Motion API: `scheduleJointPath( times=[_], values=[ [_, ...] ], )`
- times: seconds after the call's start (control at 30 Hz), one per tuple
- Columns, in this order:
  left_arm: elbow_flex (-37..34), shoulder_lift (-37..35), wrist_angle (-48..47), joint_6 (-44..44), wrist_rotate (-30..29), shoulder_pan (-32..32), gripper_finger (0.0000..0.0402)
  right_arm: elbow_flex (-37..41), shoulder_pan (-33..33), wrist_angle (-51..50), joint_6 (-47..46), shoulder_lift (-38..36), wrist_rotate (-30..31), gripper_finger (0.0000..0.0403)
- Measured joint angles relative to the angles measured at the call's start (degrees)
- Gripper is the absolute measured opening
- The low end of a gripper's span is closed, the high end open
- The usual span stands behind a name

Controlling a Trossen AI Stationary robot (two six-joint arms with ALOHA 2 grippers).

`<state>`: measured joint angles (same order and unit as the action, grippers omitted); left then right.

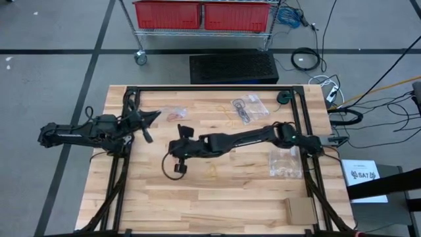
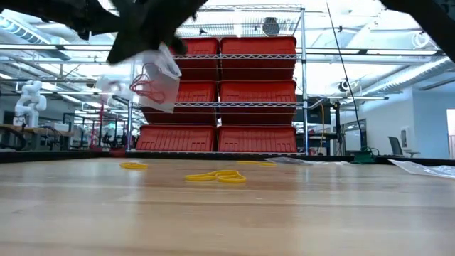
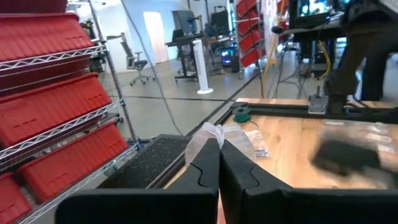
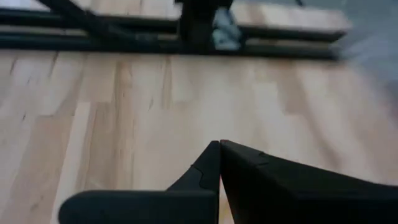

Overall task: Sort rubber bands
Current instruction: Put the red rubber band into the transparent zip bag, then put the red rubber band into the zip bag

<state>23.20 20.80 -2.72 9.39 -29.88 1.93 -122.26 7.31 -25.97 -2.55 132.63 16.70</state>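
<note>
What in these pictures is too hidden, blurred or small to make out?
- Low view: the arm holding up the clear bag with red loops is cut off by the top edge.
- Left wrist view: the left hand pinches the bag's edge; its contents stay hidden behind the fingers.
- Right wrist view: whether the shut right hand holds a band is unclear.
- High view: the yellow bands are too small to count.

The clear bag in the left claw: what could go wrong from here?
1. The left claw pinches only an edge of the clear bag, which hangs above the table with red bands inside; it may slip out or spill them.
2. The right claw is shut with nothing visible in it, so it may have missed a band.
3. The yellow bands lie loose and overlapping on the table, so one pick may drag several.
</note>
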Motion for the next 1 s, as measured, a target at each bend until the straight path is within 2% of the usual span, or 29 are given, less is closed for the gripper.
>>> scheduleJointPath(
  times=[0.37,0.47,0.6,0.7,0.8,0.87,0.93,1.0],
  values=[
    [0.0,0.0,1.5,-0.1,7.5,0.0,0.0000,-0.1,0.7,-2.5,8.2,-12.5,6.2,0.0000],
    [0.0,0.0,2.0,-0.9,8.0,0.0,0.0000,-0.2,1.3,-6.1,8.0,-14.3,4.3,0.0000],
    [0.0,0.1,1.7,-1.1,8.2,0.0,0.0000,-0.1,2.3,-18.3,4.6,-13.6,1.2,0.0000],
    [0.0,0.1,1.7,-1.2,8.2,0.0,0.0000,2.8,3.1,-21.3,5.0,-12.7,-4.4,0.0000],
    [0.0,0.1,1.7,-1.2,8.2,0.0,0.0000,11.1,3.3,-17.0,8.2,-12.5,-13.4,0.0000],
    [0.0,0.0,1.7,-1.1,8.2,0.0,0.0000,18.3,3.1,-8.5,11.6,-12.2,-17.8,0.0000],
    [0.0,0.0,1.7,-1.1,8.2,0.0,0.0000,24.0,2.5,0.7,14.1,-11.8,-18.7,0.0000],
    [0.0,0.0,1.8,-1.1,8.1,0.0,0.0000,26.5,1.6,7.8,15.5,-10.4,-18.0,0.0001]
  ],
)
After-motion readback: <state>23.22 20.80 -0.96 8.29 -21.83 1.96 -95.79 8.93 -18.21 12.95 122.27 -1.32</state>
